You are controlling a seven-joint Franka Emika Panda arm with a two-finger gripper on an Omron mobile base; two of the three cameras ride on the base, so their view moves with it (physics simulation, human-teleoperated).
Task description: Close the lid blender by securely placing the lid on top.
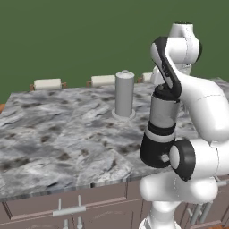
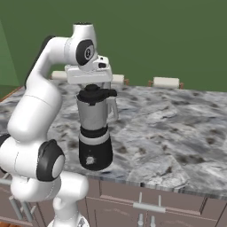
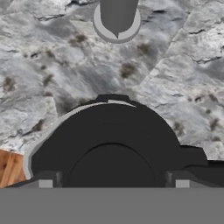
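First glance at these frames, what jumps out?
The blender at the marble counter's near edge, with the black lid on its jar and the claw directly over it. Behind stands a tall grey cylinder. Whether the claw grips the lid can't be told.

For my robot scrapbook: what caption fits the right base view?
Gripper sets the lid on the blender.

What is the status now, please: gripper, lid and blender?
Gripper over lid, fingers either side of the knob; grip unclear. Lid sits on blender jar top. Tall grey cylinder stands apart behind, not in the way.
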